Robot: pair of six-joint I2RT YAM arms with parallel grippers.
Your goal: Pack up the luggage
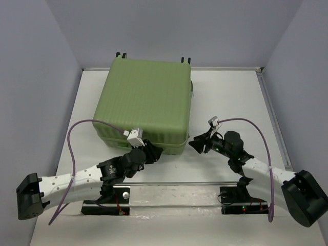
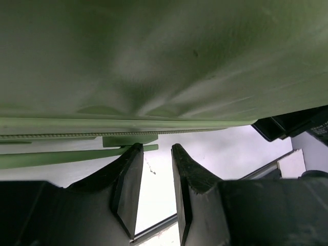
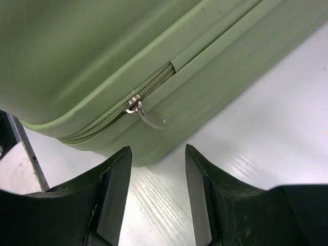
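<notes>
green luggage [image 1: 143,97]: ribbed hard shell, lid down, lying flat on the white table [image 1: 230,102]; it sits just ahead of both grippers, its near edge at their fingertips.
wheels [image 1: 120,54]: dark, on the side of the luggage farthest from the grippers.
left gripper [image 1: 156,151]: low at the near edge of the luggage, toward that edge's right end; in the wrist view the shell hangs over the tips.
left jaws: slightly parted, a narrow gap between the two fingers [image 2: 128,177] with bare table showing through it; nothing is gripped.
past the left tips: the seam band of the luggage runs across, a thin row of teeth along it; a flat green tab [image 2: 129,140] lies just beyond the left-hand finger's tip. whether they touch cannot be told.
right gripper [image 1: 193,144]: just off the near right corner of the luggage, pointing at it, to the right of the left gripper.
right jaws: spread wider than the left pair, empty; white table lies between the fingers [image 3: 115,189].
zip [image 3: 154,82]: green teeth showing along the seam just beyond the right fingertips.
pull [image 3: 149,119]: metal, hanging from the slider against the lower shell, ahead of the gap between the right fingers and apart from both.
seam: whether it is shut all round cannot be told.
</notes>
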